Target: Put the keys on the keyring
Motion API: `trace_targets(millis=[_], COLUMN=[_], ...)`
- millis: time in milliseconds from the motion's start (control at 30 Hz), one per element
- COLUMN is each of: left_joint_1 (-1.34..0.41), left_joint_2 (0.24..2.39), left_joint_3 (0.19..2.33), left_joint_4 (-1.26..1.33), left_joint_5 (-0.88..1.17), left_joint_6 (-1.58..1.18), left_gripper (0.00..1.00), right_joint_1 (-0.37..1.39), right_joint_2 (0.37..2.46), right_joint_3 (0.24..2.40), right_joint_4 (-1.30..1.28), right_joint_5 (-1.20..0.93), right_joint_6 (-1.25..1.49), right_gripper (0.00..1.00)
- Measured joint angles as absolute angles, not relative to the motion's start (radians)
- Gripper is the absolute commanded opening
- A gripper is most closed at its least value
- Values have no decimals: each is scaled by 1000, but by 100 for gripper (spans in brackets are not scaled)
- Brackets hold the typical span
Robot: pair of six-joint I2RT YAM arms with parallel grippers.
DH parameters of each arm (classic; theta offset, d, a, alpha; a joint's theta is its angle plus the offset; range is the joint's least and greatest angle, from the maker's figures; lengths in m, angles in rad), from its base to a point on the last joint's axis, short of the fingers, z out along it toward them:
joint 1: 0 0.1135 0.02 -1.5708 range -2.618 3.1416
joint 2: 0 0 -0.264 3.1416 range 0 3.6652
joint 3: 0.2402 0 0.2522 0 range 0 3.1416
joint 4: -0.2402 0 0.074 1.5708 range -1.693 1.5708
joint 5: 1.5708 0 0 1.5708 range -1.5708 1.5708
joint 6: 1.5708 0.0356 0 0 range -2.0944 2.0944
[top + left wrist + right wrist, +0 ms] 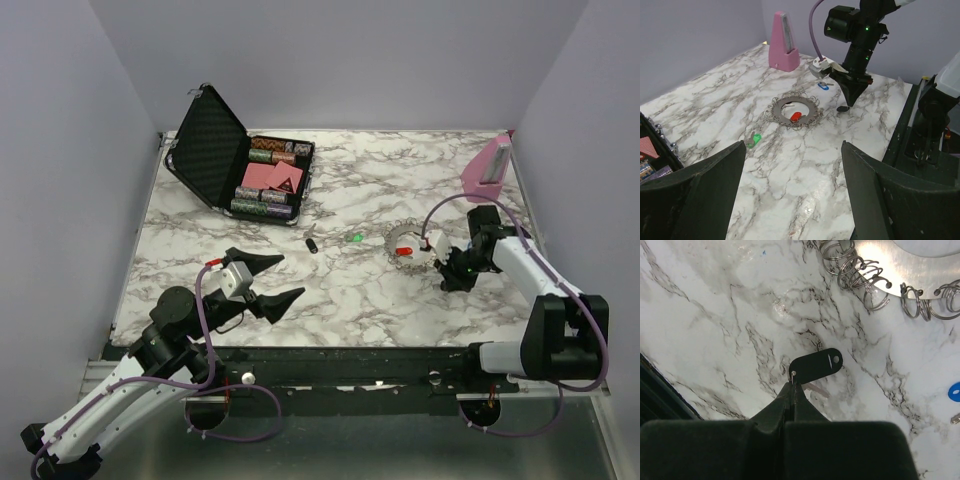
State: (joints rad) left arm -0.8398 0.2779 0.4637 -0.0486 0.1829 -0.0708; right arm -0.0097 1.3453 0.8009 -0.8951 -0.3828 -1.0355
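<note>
The keyring [408,240] lies as a lacy silver circle on the marble table, with a red-headed key [404,249] inside it. It also shows in the left wrist view [794,111] and the right wrist view [855,270]. My right gripper [794,379] is shut on a black-headed key [815,366]. It pinches the key's blade, and the head sticks out just above the table, near the ring's right side [450,283]. A green key [356,238] lies left of the ring. A blue key [823,86] lies behind the right gripper. My left gripper [793,146] is open and empty at the front left.
An open black case [215,150] with chips and cards stands at the back left. A pink stand [490,165] stands at the back right. A small black object [311,243] lies left of the green key. The right arm's purple cable arcs over the ring.
</note>
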Motion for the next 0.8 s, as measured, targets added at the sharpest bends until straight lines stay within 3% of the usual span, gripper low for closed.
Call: trace_targets(millis=[400,800], left_joint_1=[-840,-840], left_joint_2=[278,266], left_joint_3=[464,464], left_joint_4=[-49,-48], left_joint_5=[183,183], left_joint_6=[-70,-71], left_gripper=[86,86], right_joint_1=[-7,-13], right_joint_2=[1094,1054], right_joint_3=[870,794], right_joint_4=[-989,-1061], right_joint_5=[-280,-86], right_joint_6=[-1045,-1074], right_gripper=[1,1])
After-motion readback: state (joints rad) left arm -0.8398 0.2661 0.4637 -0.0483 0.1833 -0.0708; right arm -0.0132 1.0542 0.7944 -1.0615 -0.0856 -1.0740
